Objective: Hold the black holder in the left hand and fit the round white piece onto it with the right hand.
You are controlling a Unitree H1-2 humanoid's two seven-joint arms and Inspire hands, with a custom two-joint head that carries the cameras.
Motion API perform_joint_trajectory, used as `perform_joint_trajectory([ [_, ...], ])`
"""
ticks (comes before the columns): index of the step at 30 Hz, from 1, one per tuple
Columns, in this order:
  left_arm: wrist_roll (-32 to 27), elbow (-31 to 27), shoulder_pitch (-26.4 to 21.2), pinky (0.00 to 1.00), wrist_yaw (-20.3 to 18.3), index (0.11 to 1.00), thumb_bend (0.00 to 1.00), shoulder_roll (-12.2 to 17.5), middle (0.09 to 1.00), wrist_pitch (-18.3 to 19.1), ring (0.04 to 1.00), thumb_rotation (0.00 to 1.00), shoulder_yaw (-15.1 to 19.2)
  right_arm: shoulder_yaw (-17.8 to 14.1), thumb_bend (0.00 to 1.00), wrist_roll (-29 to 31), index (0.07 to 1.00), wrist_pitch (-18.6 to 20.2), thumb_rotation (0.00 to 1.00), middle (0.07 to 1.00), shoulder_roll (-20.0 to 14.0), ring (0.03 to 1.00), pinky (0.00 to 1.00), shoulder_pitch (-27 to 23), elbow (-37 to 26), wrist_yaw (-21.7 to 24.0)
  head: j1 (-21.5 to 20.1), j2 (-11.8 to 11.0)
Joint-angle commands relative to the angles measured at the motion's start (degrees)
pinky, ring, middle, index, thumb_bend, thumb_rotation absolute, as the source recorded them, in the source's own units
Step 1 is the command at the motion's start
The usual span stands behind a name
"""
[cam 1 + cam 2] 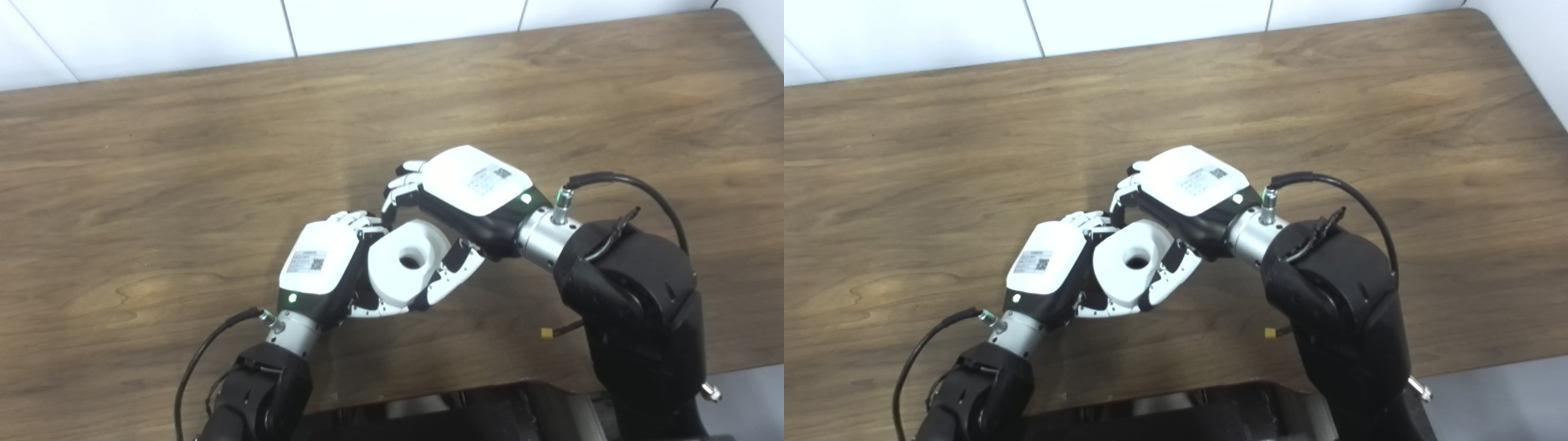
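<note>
The round white piece [395, 278], a thick disc with a hole in its middle, is held tilted above the table between my two hands. My right hand [471, 190] is opening around it, with its fingers [401, 187] over the far rim and its thumb against the near right side. My left hand [321, 263] is curled against the piece's left side and underside. Only a dark sliver [365, 299] that I take for the black holder shows between the left palm and the piece. The rest of the holder is hidden.
The brown wooden table [184, 153] runs back to a white wall. A small yellow connector [547, 333] on a cable dangles by my right forearm near the table's front edge. My black torso fills the bottom middle.
</note>
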Motion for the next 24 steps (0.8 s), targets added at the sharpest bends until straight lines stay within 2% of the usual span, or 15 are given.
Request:
perform_joint_trajectory([
  [1,0.3,-0.8,0.2,0.86,-1.1,0.488,0.52,-0.1,0.763,-0.1,0.842,0.05,-0.5,-0.3,0.97,0.6,0.824,-0.3,0.45,0.91,0.2,0.957,0.86,-1.5,-2.0,-0.1,0.0,0.0],
  [9,0.5,-0.7,0.2,0.86,-1.0,0.487,0.52,-0.1,0.759,-0.1,0.838,0.05,-0.5,-0.6,1.0,1.1,0.98,-0.8,0.49,0.983,0.0,0.985,0.88,-1.3,-2.5,-0.9,0.0,0.0],
  [24,0.1,0.2,-0.2,0.86,-0.8,0.488,0.52,0.3,0.76,-0.3,0.84,0.05,-0.2,-2.2,1.0,3.0,0.996,-0.4,0.5,0.991,-1.5,0.998,0.92,-3.0,-2.7,-0.4,-0.1,-0.9],
])
